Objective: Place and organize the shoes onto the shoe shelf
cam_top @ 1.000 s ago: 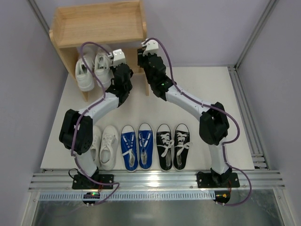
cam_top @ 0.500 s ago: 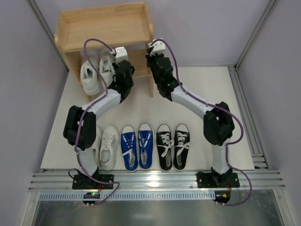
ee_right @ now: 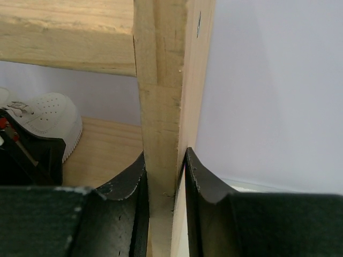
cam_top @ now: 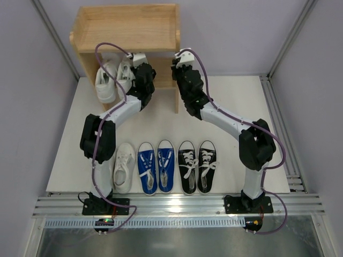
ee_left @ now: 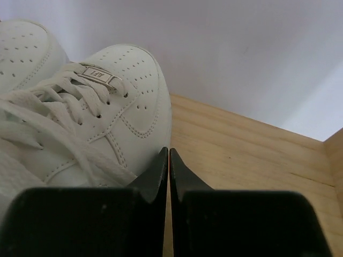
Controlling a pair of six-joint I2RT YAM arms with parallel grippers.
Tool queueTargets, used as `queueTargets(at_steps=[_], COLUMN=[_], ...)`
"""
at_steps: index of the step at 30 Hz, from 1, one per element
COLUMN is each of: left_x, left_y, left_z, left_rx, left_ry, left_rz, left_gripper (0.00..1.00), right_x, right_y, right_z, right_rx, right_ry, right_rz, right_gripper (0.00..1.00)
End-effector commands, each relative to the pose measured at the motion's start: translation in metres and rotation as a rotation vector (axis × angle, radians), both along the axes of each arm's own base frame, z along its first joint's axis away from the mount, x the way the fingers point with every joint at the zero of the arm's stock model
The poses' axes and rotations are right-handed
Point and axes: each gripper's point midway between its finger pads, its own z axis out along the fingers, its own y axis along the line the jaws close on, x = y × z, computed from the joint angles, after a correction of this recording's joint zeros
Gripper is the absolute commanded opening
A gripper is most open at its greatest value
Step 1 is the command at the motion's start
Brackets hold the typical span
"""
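The wooden shoe shelf [cam_top: 128, 27] stands at the back. Two white shoes [cam_top: 107, 81] sit on its lower tier; one fills the left of the left wrist view [ee_left: 107, 107]. My left gripper [cam_top: 140, 72] reaches into the lower tier, and in its wrist view [ee_left: 168, 154] it is shut on nothing, tips beside the shoe's right side over the lower board [ee_left: 241, 155]. My right gripper [cam_top: 179, 67] is shut on the shelf's right side panel [ee_right: 163, 107], one finger on each face. A white pair [cam_top: 124, 166], the blue pair [cam_top: 155, 166] and the black pair [cam_top: 197, 166] lie in a row on the floor.
The left arm's elbow [cam_top: 96, 136] hides part of the left white shoe on the floor. Grey walls close in the back and both sides. A metal rail [cam_top: 177, 206] runs along the near edge, and another runs down the right side [cam_top: 278, 123].
The shelf has slid right and back, turning square to the wall, with the white shoes riding on it. Both arms moved with it, the right gripper now clamped on the side panel.
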Motion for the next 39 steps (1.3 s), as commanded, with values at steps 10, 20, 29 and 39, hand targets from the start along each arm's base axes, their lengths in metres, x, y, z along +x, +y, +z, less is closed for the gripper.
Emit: queueTargets(at_steps=[10,20,29,39], left_x=[-0.037,-0.045,-0.046,-0.063], left_y=[0.203,0.25,0.23,0.152], left_z=[-0.091,-0.089,-0.071,-0.031], left_rx=[0.001,-0.058,-0.085,-0.076], left_ry=[0.257,0.24,0.22,0.153], left_rz=[0.381,0.463,0.384,0.202], left_gripper=[0.0,0.0,0.0,0.0], right_x=[-0.029,-0.029,-0.026,-0.041], right_y=[0.007,-0.028,-0.051,-0.048], right_z=[-0.036,-0.053,-0.052,-0.062], right_rx=[0.004,0.004,0.017,0.032], right_ry=[0.134,0.173,0.184,0.212], right_rz=[0.109,0.056,0.041,0.086], right_gripper=[0.04,0.04,0.04,0.04])
